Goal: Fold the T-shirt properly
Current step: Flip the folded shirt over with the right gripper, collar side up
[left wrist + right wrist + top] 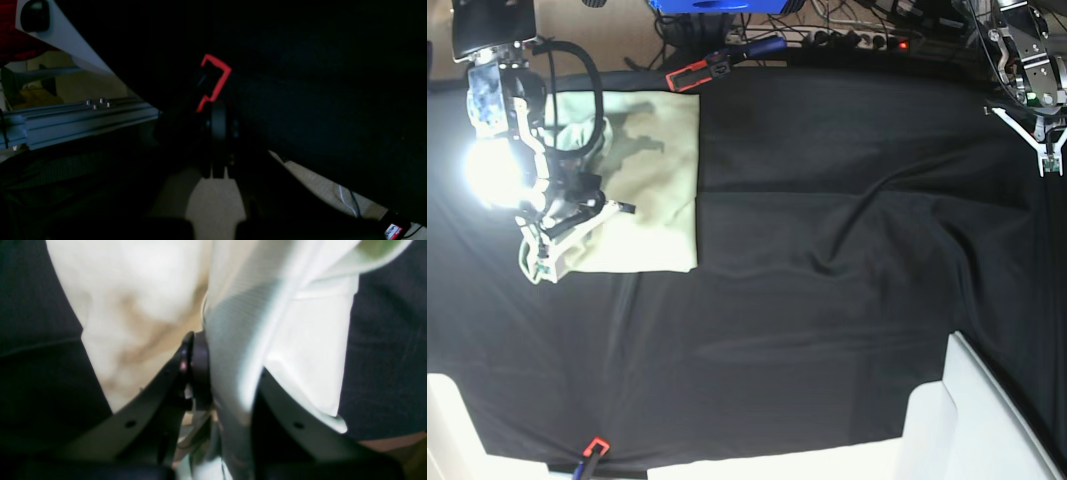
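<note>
Lying folded at the far left corner of the bench (847, 330), on the black cloth (827, 250): the T-shirt (652, 170), straight right and near edges. Right claw (227, 373) clamped on a raised fold of it at the near-left corner. Left claw (1040, 140) pressed together, holding nothing, above the far right edge. Wide open cloth between the two. Red clamp (689, 74) at the far edge. No legible writing.

Pale mint-green T-shirt (652, 180) lies partly folded, one edge lifted.
</note>
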